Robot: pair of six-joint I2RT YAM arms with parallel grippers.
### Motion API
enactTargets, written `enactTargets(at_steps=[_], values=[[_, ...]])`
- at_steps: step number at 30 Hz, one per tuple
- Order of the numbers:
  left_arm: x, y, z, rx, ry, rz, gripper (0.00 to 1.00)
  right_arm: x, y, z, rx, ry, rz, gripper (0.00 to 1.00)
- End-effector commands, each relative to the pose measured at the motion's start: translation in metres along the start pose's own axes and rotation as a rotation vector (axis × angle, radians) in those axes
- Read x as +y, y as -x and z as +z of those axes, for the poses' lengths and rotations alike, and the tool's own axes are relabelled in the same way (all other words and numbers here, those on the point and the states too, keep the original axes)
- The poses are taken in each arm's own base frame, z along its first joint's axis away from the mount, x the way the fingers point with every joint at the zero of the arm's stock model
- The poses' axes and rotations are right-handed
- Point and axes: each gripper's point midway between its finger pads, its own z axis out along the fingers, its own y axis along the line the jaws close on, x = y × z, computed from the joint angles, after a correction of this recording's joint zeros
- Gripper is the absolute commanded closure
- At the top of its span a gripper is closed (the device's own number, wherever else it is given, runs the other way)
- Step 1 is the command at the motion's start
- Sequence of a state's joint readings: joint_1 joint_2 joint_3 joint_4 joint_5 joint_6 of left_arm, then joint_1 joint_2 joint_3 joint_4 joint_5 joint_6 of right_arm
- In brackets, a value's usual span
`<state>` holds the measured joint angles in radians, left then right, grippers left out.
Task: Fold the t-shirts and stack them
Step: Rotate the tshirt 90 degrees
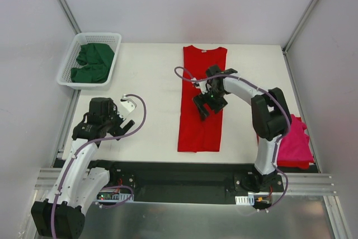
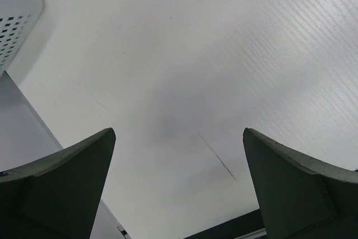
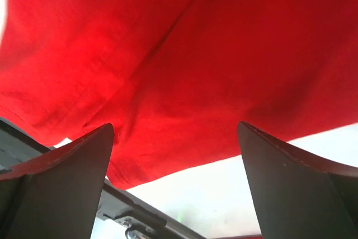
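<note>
Over red shirt [image 1: 193, 130], hovering with right gripper [image 1: 208, 106] wide open, empty; left gripper [image 1: 127, 117] likewise, left of shirt. Could pinch one layer, skewing fold.

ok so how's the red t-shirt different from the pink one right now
The red t-shirt lies as a long narrow strip in the middle of the table; the pink t-shirt is a compact bundle at the near right edge. The right end effector hangs open over the red t-shirt, while the pink t-shirt sits partly hidden behind that arm. Both are plain-coloured and lie on the table.
</note>
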<state>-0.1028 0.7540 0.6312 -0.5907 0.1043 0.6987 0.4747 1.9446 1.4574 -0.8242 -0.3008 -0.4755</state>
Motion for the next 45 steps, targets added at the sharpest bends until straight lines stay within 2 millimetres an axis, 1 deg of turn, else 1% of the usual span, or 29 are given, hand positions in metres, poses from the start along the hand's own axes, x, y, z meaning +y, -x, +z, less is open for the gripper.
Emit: enactTargets(at_steps=[1,4,6,10,11,13,16,18,20,21,22,26,27,32,35,45], values=[[-0.007,0.000,-0.002,-0.011,-0.034,-0.016,0.01,0.012,0.003,-0.005,-0.062,-0.026,-0.035,0.04],[-0.007,0.001,-0.001,-0.011,-0.039,-0.014,0.01,0.015,0.001,-0.003,-0.074,-0.052,-0.051,0.04],[-0.007,0.001,-0.001,-0.011,-0.041,-0.014,0.01,0.022,0.001,-0.002,-0.077,-0.058,-0.068,0.04],[-0.006,0.002,-0.001,-0.009,-0.041,-0.016,0.01,0.035,0.003,-0.013,-0.091,-0.102,-0.125,0.04],[-0.006,0.002,-0.001,-0.010,-0.042,-0.016,0.01,0.034,0.004,-0.015,-0.096,-0.132,-0.144,0.04],[-0.007,0.002,0.000,-0.009,-0.049,-0.018,0.01,0.039,0.007,-0.015,-0.107,-0.142,-0.173,0.04],[-0.007,0.001,0.001,-0.005,-0.051,-0.018,0.01,0.037,0.007,-0.004,-0.077,-0.155,-0.189,0.04],[-0.007,0.001,0.000,-0.005,-0.048,-0.017,0.01,0.035,0.001,0.010,-0.038,-0.152,-0.198,0.04],[-0.007,0.001,0.000,-0.004,-0.047,-0.017,0.01,0.034,0.001,0.018,-0.034,-0.160,-0.220,0.04],[-0.007,0.000,0.000,-0.002,-0.044,-0.017,0.01,0.031,-0.003,0.026,-0.013,-0.174,-0.239,0.04],[-0.007,0.000,0.000,-0.002,-0.045,-0.017,0.01,0.030,-0.001,0.029,-0.017,-0.184,-0.251,0.04],[-0.008,-0.001,0.001,0.002,-0.049,-0.016,0.01,0.026,-0.003,0.043,0.017,-0.216,-0.294,0.04],[-0.008,-0.001,0.001,0.004,-0.049,-0.018,0.01,0.023,-0.006,0.050,0.035,-0.220,-0.296,0.04],[-0.009,-0.002,0.003,0.007,-0.057,-0.017,0.01,0.026,-0.010,0.054,0.080,-0.223,-0.315,0.04],[-0.009,-0.002,0.003,0.008,-0.058,-0.016,0.01,0.026,-0.019,0.054,0.121,-0.217,-0.321,0.04],[-0.008,0.000,0.003,0.010,-0.062,-0.012,0.01,0.027,-0.040,0.047,0.213,-0.199,-0.350,0.04]])
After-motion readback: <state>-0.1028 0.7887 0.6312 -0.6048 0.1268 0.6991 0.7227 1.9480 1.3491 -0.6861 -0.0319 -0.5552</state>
